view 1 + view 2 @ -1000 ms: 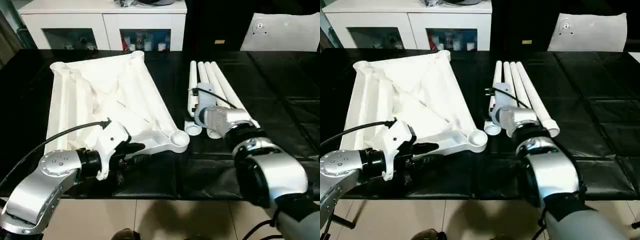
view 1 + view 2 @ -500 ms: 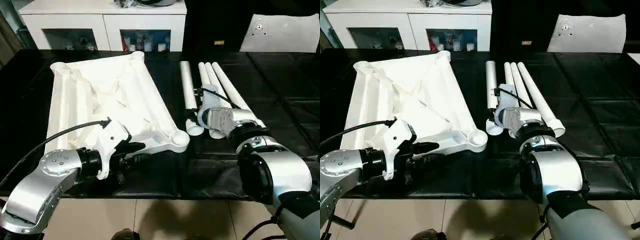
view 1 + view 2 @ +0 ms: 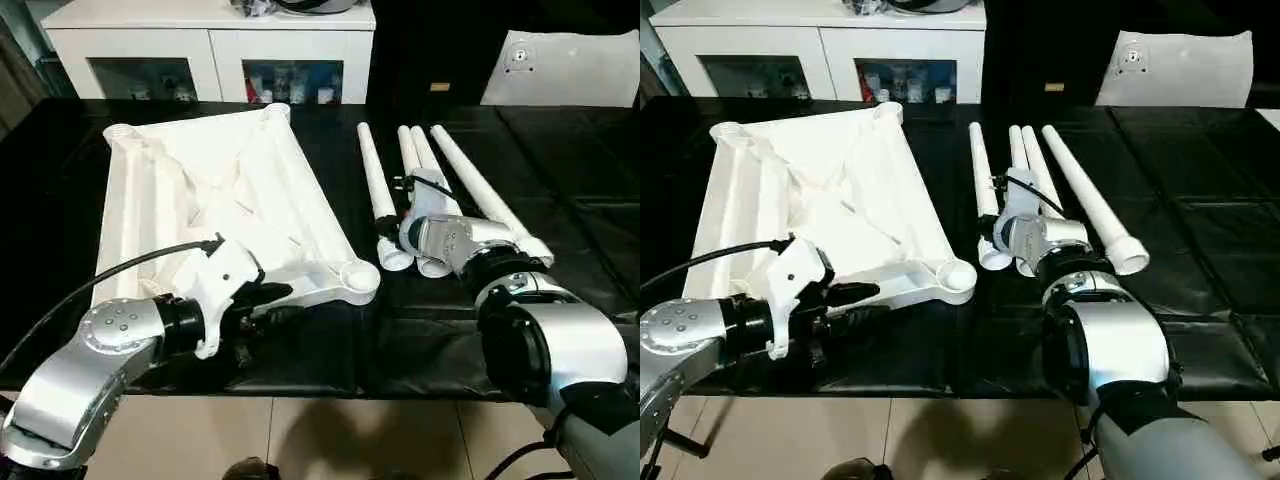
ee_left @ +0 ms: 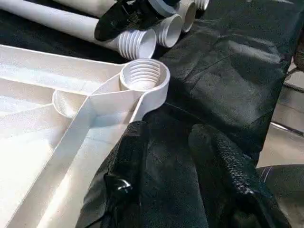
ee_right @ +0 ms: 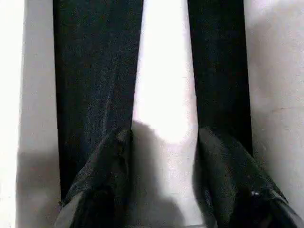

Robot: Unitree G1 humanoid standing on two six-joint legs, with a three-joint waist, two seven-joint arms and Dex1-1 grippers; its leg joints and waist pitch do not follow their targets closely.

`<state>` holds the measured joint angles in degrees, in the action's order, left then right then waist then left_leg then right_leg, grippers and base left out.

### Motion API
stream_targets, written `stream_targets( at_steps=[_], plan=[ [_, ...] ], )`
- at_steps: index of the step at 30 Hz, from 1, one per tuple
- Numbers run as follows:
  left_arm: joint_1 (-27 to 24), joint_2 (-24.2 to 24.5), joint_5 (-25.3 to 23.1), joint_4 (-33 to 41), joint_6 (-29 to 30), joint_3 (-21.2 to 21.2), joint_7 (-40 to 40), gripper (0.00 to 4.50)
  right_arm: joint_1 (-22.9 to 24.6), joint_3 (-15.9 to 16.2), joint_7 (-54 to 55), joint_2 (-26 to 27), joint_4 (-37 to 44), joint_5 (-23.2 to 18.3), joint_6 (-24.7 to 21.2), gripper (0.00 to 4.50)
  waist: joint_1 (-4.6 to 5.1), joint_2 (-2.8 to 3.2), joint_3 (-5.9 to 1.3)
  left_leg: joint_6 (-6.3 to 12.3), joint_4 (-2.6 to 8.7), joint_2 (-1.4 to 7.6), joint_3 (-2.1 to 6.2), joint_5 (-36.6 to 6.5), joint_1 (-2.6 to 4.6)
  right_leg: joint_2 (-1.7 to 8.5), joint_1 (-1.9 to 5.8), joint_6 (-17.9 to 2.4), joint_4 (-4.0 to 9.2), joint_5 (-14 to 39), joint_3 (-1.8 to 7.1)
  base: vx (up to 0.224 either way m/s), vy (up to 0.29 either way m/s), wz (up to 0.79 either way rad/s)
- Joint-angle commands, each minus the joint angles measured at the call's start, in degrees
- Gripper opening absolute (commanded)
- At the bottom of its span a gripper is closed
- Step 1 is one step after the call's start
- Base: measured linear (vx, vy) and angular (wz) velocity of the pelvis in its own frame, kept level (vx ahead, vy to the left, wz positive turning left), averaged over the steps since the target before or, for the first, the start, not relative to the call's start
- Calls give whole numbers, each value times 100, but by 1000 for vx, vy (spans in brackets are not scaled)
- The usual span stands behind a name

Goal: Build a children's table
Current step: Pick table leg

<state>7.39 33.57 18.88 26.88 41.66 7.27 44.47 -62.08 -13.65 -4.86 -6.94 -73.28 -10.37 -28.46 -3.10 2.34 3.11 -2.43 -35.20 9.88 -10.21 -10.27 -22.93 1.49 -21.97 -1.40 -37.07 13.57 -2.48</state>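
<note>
On a black-covered work surface (image 3: 420,350) before a white cabinet (image 3: 210,45), the upturned tabletop (image 3: 210,200) lies left of four white legs (image 3: 470,185). Over the past second the legs have fanned apart as the right gripper (image 5: 164,142) narrowed; its fingers now straddle one leg (image 5: 164,71), seemingly gripping it. The left gripper (image 4: 166,156) hovers half-open beside the near corner socket (image 4: 144,76), holding nothing. The first leg appears ready for lifting toward that socket.
</note>
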Motion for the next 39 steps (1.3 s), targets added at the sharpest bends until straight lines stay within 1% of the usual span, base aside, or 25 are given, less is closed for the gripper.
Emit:
stream_targets(
  at_steps=[1, 6, 8, 10, 11, 12, 13, 14, 15, 16, 18, 21, 23, 25, 26, 27, 28, 30, 31, 32, 33, 36, 37, 38, 39],
  plan=[
    [9, 50, 3, 148, -33, 11, -67, 166, 137, -49, 86, 4, -160, 32, 40, 186, 8, 13, -375, -107, 365, 320, 121, -829, 156, 582, 194, -1212, 395, 227, 293, 0, 0, 0],
    [30, 1, 33, 146, -52, -63, -142, 166, 97, -201, 146, -24, -122, -55, 204, 186, 5, 19, -378, -124, 359, 316, 119, -837, 152, 591, 198, -1199, 396, 229, 299, 0, 0, 0],
    [72, -102, 34, 76, -100, -161, -246, 166, 34, -379, 131, -64, -14, -211, 600, 186, -6, 45, -387, -129, 352, 315, 123, -809, 153, 588, 198, -1193, 387, 158, 293, 0, 0, 0],
    [131, -173, 5, -16, -150, -201, -328, 166, -1, -395, -58, -97, 114, -247, 948, 186, -8, 32, -397, -108, 344, 314, 118, -768, 146, 587, 208, -1197, 379, 37, 292, 0, 0, 0],
    [161, -206, -13, -62, -174, -209, -372, 166, -10, -401, -122, -109, 173, -259, 1067, 186, -12, 68, -408, -60, 329, 307, 121, -676, 138, 580, 212, -1219, 362, -137, 284, 0, 0, 0],
    [198, -252, -37, -113, -192, -214, -432, 166, -16, -424, -160, -121, 228, -286, 1134, 186, -7, 56, -405, -37, 330, 306, 115, -683, 142, 567, 209, -1219, 371, -162, 282, 0, 0, 0],
    [231, -296, -60, -159, -206, -220, -489, 166, -20, -453, -184, -130, 277, -318, 1186, 186, -11, 50, -404, -2, 331, 307, 122, -651, 133, 569, 221, -1234, 361, -218, 280, 0, 0, 0],
    [295, -394, -68, -244, -226, -242, -584, 166, -18, -495, -304, -142, 374, -378, 1206, 186, -13, 73, -417, 22, 322, 308, 128, -615, 139, 571, 225, -1254, 347, -275, 273, 0, 0, 0],
    [355, -481, -70, -317, -239, -268, -670, 166, -8, -559, -413, -145, 470, -463, 1198, 186, -1, 56, -408, 39, 324, 304, 118, -619, 130, 560, 227, -1265, 360, -293, 273, 0, 0, 0],
    [426, -585, -56, -400, -251, -302, -756, 166, 15, -622, -582, -146, 590, -566, 1128, 186, -4, 80, -414, 65, 317, 306, 121, -630, 138, 560, 235, -1276, 362, -338, 273, 0, 0, 0],
    [490, -678, -46, -473, -258, -339, -850, 166, 55, -644, -762, -137, 715, -627, 1118, 186, -13, 67, -422, 104, 313, 305, 127, -573, 131, 562, 245, -1302, 351, -406, 271, 0, 0, 0],
    [823, -1071, -26, -789, -286, -565, -1296, 166, 382, -568, -1689, -80, 1425, -876, 1029, 186, -28, 70, -428, 244, 301, 311, 130, -504, 115, 568, 272, -1358, 358, -586, 268, 0, 0, 0],
    [1231, -1510, 181, -1106, -305, -930, -1718, 166, 1079, -309, -2817, -45, 2551, -1237, 898, 186, -65, 38, -438, 391, 290, 329, 132, -424, 115, 587, 295, -1341, 363, -757, 268, 0, 0, 0],
    [1321, -1607, 261, -1173, -303, -1017, -1795, 166, 1253, -260, -3052, -37, 2824, -1351, 868, 186, -76, 37, -458, 446, 298, 343, 165, -321, 106, 602, 304, -1379, 335, -786, 248, 0, 0, 0],
    [1408, -1704, 363, -1237, -284, -1111, -1858, 193, 1411, -232, -3215, -36, 3060, -1474, 780, 185, -84, 23, -448, 447, 291, 338, 153, -379, 114, 604, 296, -1402, 362, -658, 251, 0, 0, 0],
    [1568, -1859, 515, -1362, -267, -1263, -1958, 200, 1699, -153, -3497, -43, 3462, -1645, 653, 185, -88, 22, -443, 447, 294, 336, 152, -378, 108, 610, 299, -1409, 370, -612, 256, 0, 0, 0],
    [1595, -1885, 540, -1383, -263, -1287, -1974, 200, 1746, -142, -3537, -45, 3523, -1669, 628, 185, -109, 18, -441, 449, 288, 335, 144, -403, 116, 609, 297, -1378, 388, -543, 264, 0, 0, 0],
    [1947, -2215, 856, -1644, -213, -1595, -2211, 215, 2349, 11, -4007, -76, 4294, -1978, 288, 185, -117, 12, -425, 461, 298, 329, 145, -457, 121, 596, 289, -1336, 420, -392, 261, 0, 0, 0],
    [2235, -2533, 1192, -1845, -72, -1872, -2399, 230, 2859, 156, -4367, -103, 4971, -2200, 11, 185, -170, 0, -419, 453, 304, 340, 146, -509, 133, 608, 296, -1246, 456, -230, 273, 0, 0, 0],
    [2235, -2533, 1192, -1845, -72, -1872, -2399, 242, 2859, 156, -4367, -103, 4971, -2200, 11, 185, -224, -2, -435, 424, 307, 363, 166, -511, 150, 631, 286, -1233, 445, -173, 275, 0, 0, 0],
    [2380, -2733, 1472, -1943, 64, -2006, -2431, 246, 3147, 265, -4563, -118, 5401, -2362, -173, 185, -212, -4, -429, 426, 318, 356, 173, -504, 133, 631, 284, -1257, 445, -129, 267, 0, 0, 0],
    [2475, -2896, 1713, -2013, 165, -2078, -2447, 275, 3376, 368, -4712, -133, 5781, -2534, -361, 185, -226, -23, -413, 383, 326, 346, 171, -563, 119, 644, 276, -1226, 478, 177, 265, 0, 0, 0],
    [2533, -3019, 1845, -2084, 240, -2115, -2507, 285, 3510, 454, -4768, -148, 6036, -2624, -473, 185, -229, -15, -388, 352, 322, 334, 160, -646, 120, 634, 262, -1134, 530, 489, 276, 0, 0, 0],
    [2565, -3138, 1960, -2148, 336, -2106, -2555, 288, 3651, 555, -4816, -163, 6320, -2719, -590, 185, -241, 12, -392, 331, 323, 339, 169, -681, 129, 636, 251, -1110, 532, 579, 277, 0, 0, 0],
    [2576, -3179, 1988, -2166, 403, -2099, -2562, 288, 3726, 584, -4814, -170, 6472, -2760, -659, 185, -225, 12, -379, 307, 338, 341, 172, -751, 126, 628, 247, -1040, 566, 736, 277, 0, 0, 0]
  ],
)
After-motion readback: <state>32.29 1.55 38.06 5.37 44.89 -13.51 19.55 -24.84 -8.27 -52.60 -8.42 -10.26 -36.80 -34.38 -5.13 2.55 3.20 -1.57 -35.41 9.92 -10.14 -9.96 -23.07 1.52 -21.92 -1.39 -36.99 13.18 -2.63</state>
